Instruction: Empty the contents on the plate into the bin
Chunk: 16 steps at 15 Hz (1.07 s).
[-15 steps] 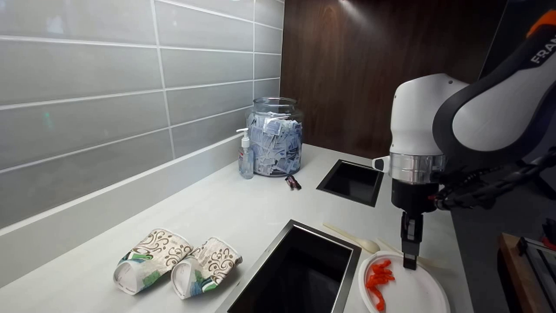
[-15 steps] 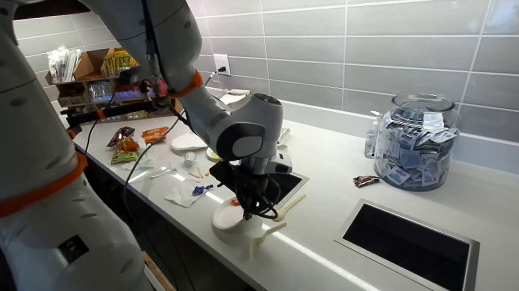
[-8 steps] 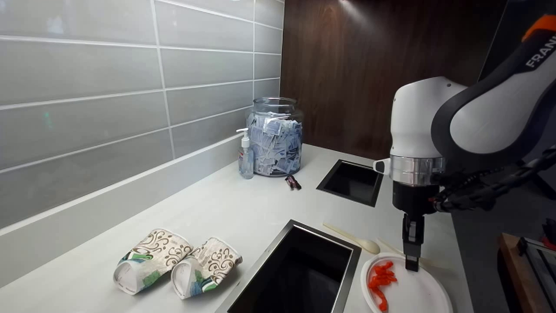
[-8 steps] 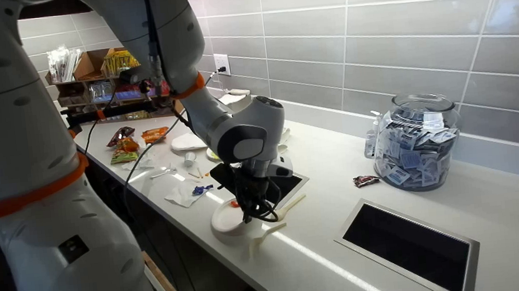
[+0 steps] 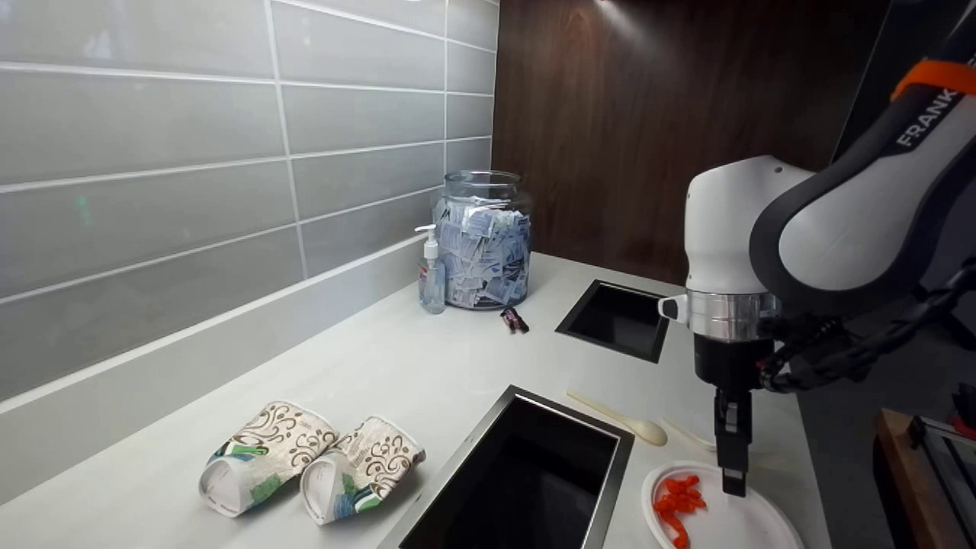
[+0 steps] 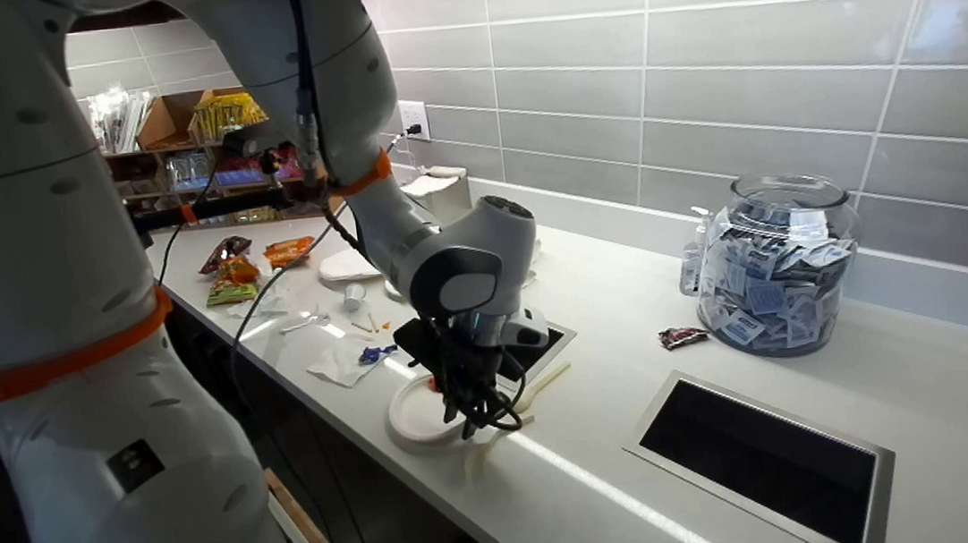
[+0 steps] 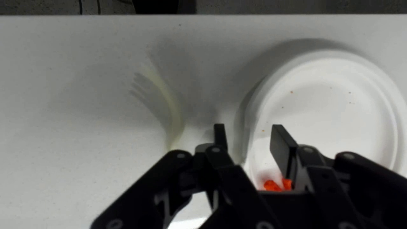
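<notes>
White counter (image 5: 442, 358) with glass jar (image 5: 485, 252), spoon (image 5: 645, 431).

In an exterior view: small irregular red scraps (image 5: 681, 499) on a round white plate (image 5: 740, 526), just right of a dark rectangular metal-rimmed bin (image 5: 455, 465).

Orange-banded white robot arm (image 6: 349, 97) arches over, gripper lowered

In an exterior view the arm bends to an upright, silver-collared wrist (image 5: 728, 314). Below it the black two-fingered gripper (image 7: 249, 135) points down, its slim dark fingers (image 7: 282, 146) parted by a gap; whether their tips stand level is hard to tell.
</notes>
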Tool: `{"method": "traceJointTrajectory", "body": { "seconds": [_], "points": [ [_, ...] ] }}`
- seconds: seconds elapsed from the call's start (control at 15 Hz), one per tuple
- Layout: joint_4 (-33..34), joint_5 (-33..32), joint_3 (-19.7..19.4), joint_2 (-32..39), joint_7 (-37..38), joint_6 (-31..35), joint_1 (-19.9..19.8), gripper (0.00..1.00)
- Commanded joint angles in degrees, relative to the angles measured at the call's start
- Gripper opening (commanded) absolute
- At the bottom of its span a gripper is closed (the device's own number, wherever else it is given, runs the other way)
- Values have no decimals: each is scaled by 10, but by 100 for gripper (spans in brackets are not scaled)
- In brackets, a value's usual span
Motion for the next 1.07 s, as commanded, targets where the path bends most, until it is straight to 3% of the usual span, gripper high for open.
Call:
{"method": "traceJointTrajectory", "body": {
  "seconds": [0.0, 0.27, 0.47, 0.6, 1.0],
  "points": [
    [1, -18, 1, -2, -17, 7, -6, 72],
    [-4, -6, 8, -18, -57, 22, -1, 100],
    [-11, 11, 13, -28, -88, 38, 4, 100],
    [-9, 18, 19, -29, -70, 46, 9, 100],
    [-10, -28, 53, -50, 98, 71, 41, 100]
  ]
}}
